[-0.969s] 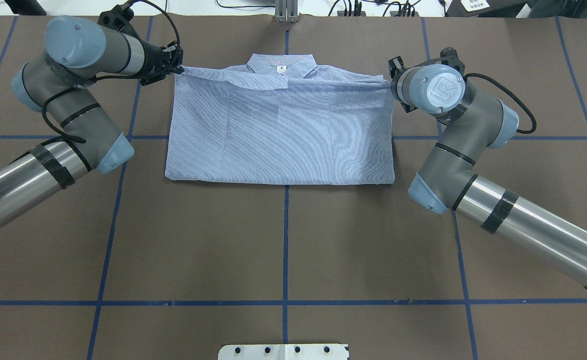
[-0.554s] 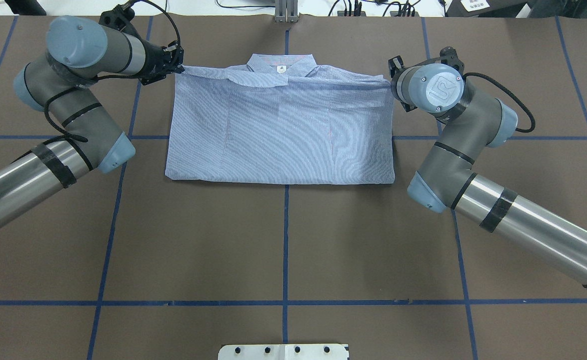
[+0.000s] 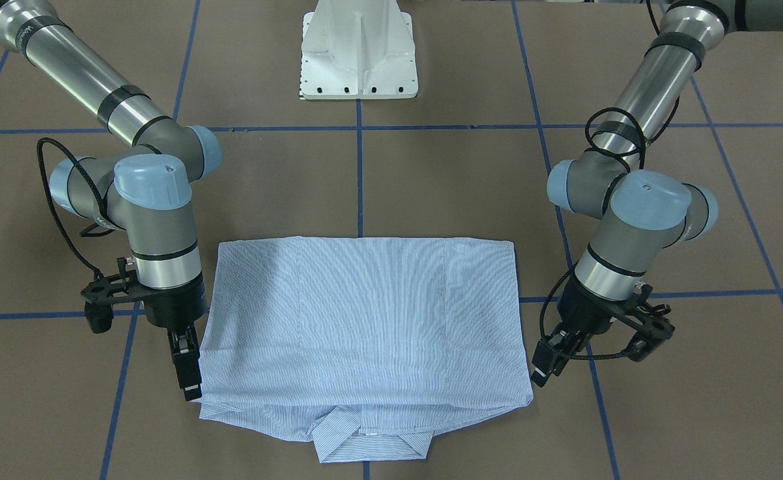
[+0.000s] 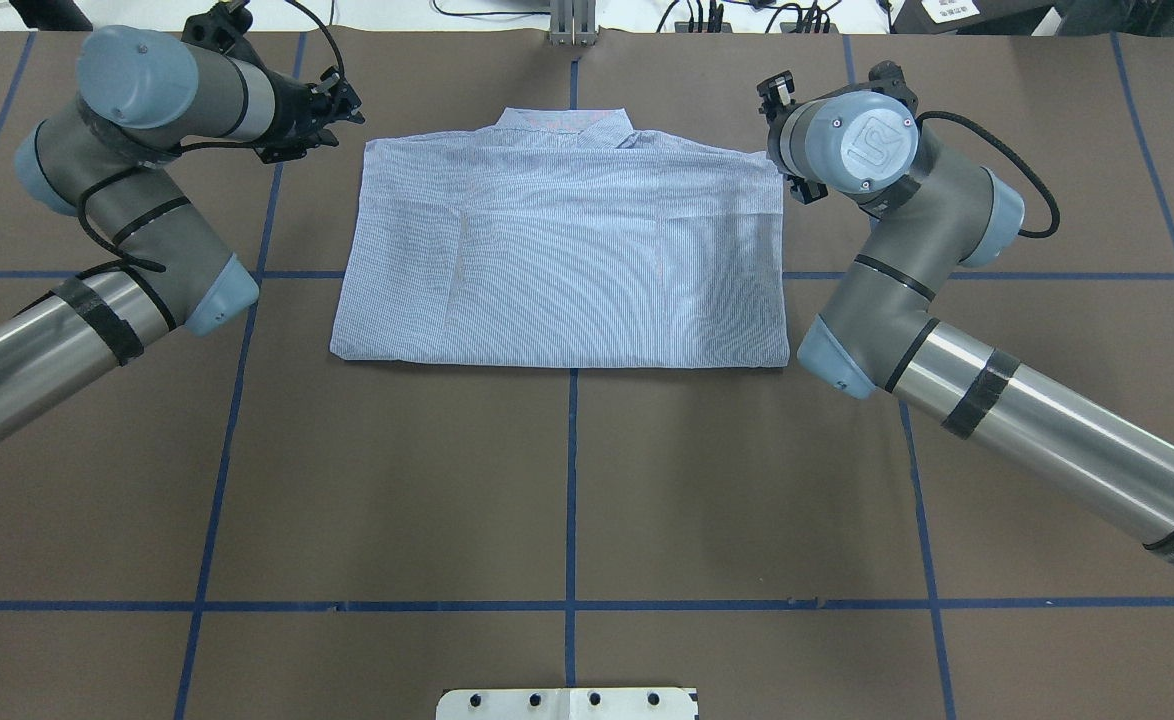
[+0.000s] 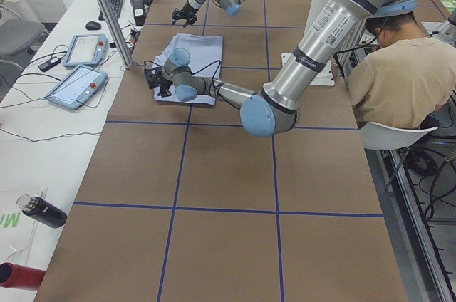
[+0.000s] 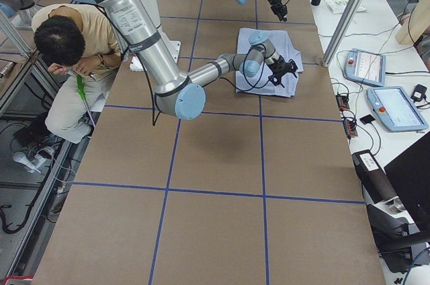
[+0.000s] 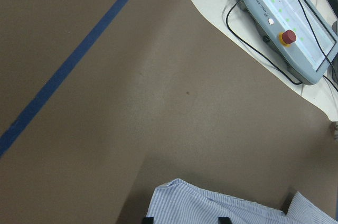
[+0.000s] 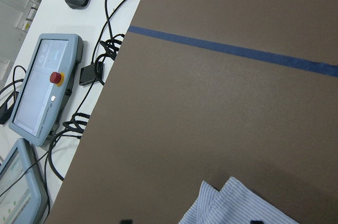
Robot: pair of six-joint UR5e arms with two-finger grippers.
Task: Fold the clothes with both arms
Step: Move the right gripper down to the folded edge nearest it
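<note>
The light blue finely striped shirt (image 4: 567, 270) lies folded flat on the brown table (image 4: 567, 480), and with both wrists bent downward the left black gripper (image 3: 542, 365) and the right black gripper (image 3: 190, 380) hang just beside its collar-side corners, fingers spread apart.

The shirt (image 4: 562, 260) lies flat on the table (image 4: 567, 480), across its middle line, towards the side away from the base (image 3: 359, 60), collar (image 3: 370, 443) at the far edge. The left gripper (image 3: 542, 368) hangs just beside the shirt's far left corner, the right gripper (image 3: 190, 385) just beside its far right corner. Control pads (image 5: 84, 49) lie on the bench (image 5: 28, 113) beyond.
</note>
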